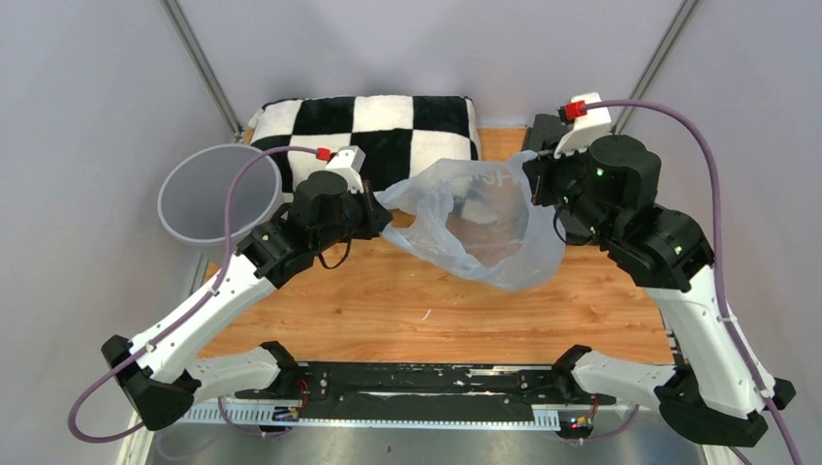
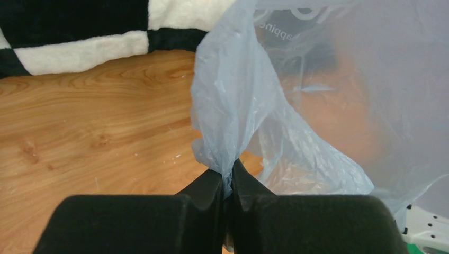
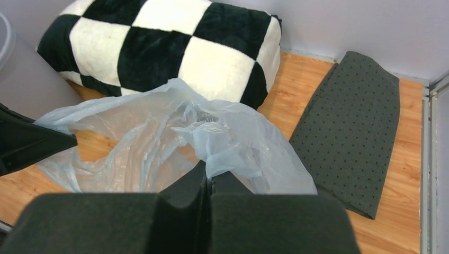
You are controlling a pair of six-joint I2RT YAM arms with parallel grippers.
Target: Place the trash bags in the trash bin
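The pale blue-grey trash bag (image 1: 477, 223) hangs spread between my two grippers above the middle of the wooden table. My left gripper (image 1: 380, 215) is shut on the bag's left edge; the left wrist view shows the bag (image 2: 249, 106) pinched between my black fingers (image 2: 204, 193). My right gripper (image 1: 535, 182) is shut on the bag's right edge; the right wrist view shows the bag (image 3: 159, 137) bunched at my fingers (image 3: 182, 188). The grey trash bin (image 1: 213, 194) stands at the table's far left, left of the left gripper, with its mouth open.
A black-and-white checkered pillow (image 1: 388, 126) lies at the back, behind the bag. A dark grey dotted mat (image 3: 352, 132) lies at the back right by the wall. The wooden table (image 1: 388, 310) runs under the bag.
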